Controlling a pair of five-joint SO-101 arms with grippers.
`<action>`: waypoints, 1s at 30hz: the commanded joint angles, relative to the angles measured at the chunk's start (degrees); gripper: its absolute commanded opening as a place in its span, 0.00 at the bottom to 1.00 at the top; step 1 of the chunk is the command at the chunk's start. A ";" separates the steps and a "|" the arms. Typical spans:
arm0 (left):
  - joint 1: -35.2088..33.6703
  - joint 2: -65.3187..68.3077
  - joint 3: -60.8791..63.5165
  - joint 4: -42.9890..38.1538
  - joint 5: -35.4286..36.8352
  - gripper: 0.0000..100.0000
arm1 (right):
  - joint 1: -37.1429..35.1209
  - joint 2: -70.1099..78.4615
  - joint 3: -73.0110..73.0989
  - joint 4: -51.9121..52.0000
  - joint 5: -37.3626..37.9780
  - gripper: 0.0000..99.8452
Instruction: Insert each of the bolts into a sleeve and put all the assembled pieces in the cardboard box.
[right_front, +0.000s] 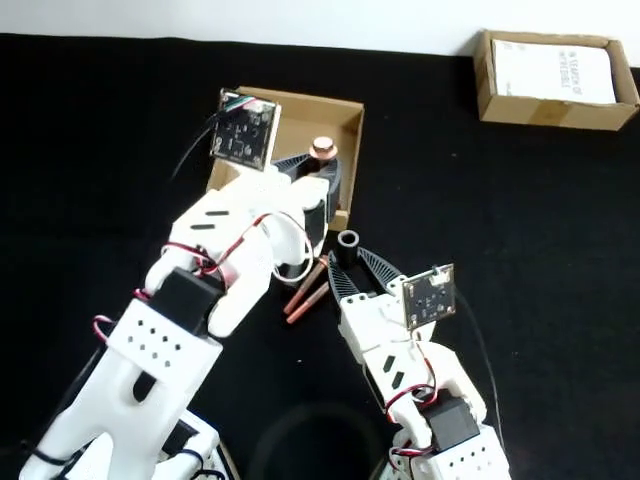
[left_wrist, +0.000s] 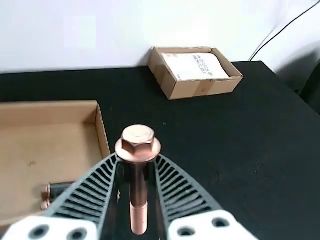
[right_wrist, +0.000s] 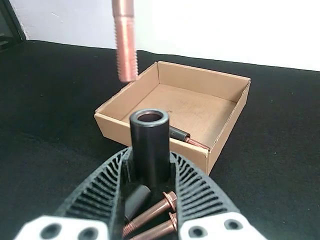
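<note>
The black table carries the open cardboard box in the upper middle of the high view, with a second box holding paper at the upper right. One assembled piece already lies inside the cardboard box, against its near wall.

The left gripper sits over the box's lower right corner, pinching a copper bolt by the shank just under the head, threaded end down. Just below it in the high view, the right gripper clamps a black sleeve upright, bore facing up. Two loose bolts lie on the table near frame centre, under the arms.

In the right wrist view the bolt's tip hangs above the sleeve but left of the bore. If it descends from there, the threads would likely strike the rim. That could tilt the sleeve in its grip or push the bolt up through the left gripper's fingers.
</note>
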 joint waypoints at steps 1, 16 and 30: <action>2.51 -0.04 -3.38 -0.97 2.81 0.01 | -0.57 -1.19 6.29 -1.54 0.09 0.01; 5.14 0.31 -2.86 -0.97 3.08 0.01 | -0.57 -1.19 6.20 -1.54 0.00 0.01; 5.58 -0.04 5.05 -0.88 9.32 0.01 | -0.57 -1.10 6.37 -1.45 0.00 0.01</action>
